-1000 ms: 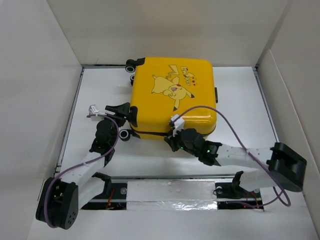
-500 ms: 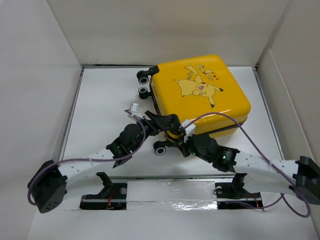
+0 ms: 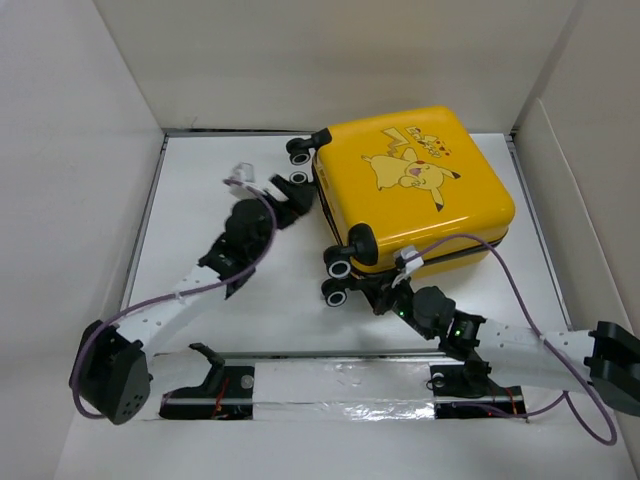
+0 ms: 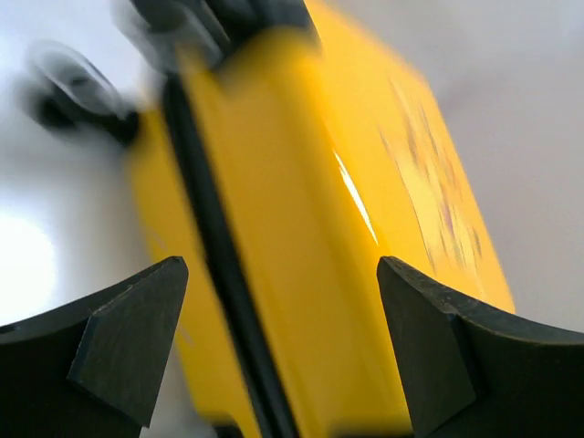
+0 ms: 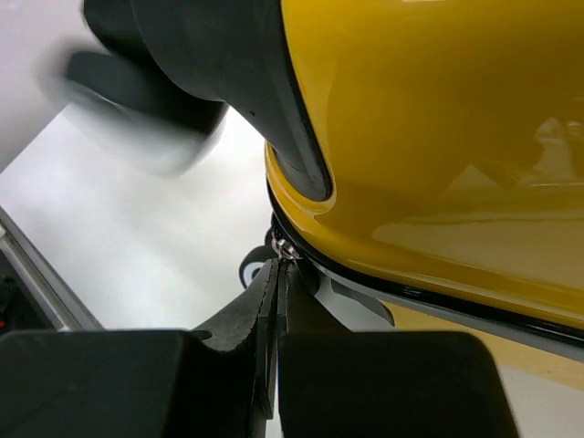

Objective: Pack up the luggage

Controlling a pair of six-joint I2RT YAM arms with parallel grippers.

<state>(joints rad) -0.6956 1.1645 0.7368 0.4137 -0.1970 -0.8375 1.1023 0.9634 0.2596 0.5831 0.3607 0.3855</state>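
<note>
The luggage (image 3: 410, 190) blocks the far right corner, near the side wall (image 3: 575, 230). Open table (image 3: 200, 170) lies on its left.

The luggage (image 3: 415, 190) is bright yellow; its lid carries a cartoon Pikachu print (image 3: 405, 172) in yellow, black and small touches of red; a black trim (image 4: 219, 274) lines its seam; its wheels (image 3: 340, 268) are black with white hubs; the zip pull (image 5: 287, 248) is silver. The table (image 3: 190, 180) and the walls (image 3: 330, 60) are plain white; the tape strip (image 3: 340, 385) is shiny silver. The left arm (image 3: 190, 290) and right arm (image 3: 520, 345) are white with black joints; the left gripper (image 3: 292, 200) and right gripper (image 5: 276, 274) are matt black; the cables (image 3: 500, 270) are purple.
</note>
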